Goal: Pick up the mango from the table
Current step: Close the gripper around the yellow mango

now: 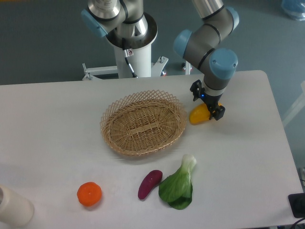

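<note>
The mango (198, 115), glossy yellow-orange, lies on the white table (248, 143) just right of the basket. My gripper (208, 101) points down over the mango's right end. Its two black fingers stand apart, one at the upper left (195, 88) and one at the lower right (219, 113). The jaws are open and straddle the fruit, and the fruit's right tip peeks out past the gripper. The mango still rests on the table.
A wicker basket (143, 122) sits mid-table, left of the mango. Near the front lie a bok choy (178, 185), a purple eggplant (149, 183) and a round orange fruit (89, 194). A white bottle (13, 206) stands at the front left corner.
</note>
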Controlling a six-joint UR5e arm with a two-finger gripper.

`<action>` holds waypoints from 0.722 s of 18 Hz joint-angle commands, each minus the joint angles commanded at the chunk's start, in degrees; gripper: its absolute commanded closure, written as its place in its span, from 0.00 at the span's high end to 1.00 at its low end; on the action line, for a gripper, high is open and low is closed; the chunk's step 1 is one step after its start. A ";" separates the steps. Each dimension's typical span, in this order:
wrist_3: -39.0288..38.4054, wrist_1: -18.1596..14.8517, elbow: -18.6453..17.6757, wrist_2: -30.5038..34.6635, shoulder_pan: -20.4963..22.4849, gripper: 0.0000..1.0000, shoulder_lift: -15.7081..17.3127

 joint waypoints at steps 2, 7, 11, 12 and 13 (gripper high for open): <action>-1.57 0.26 -0.35 -0.09 0.00 1.00 -0.17; -2.46 2.73 -1.23 -0.09 -0.09 0.80 -0.70; -2.20 2.64 -0.44 0.00 0.00 0.53 -0.53; -2.20 2.46 -0.18 0.00 0.00 0.51 -0.44; -2.20 2.55 -0.09 0.00 0.00 0.51 -0.44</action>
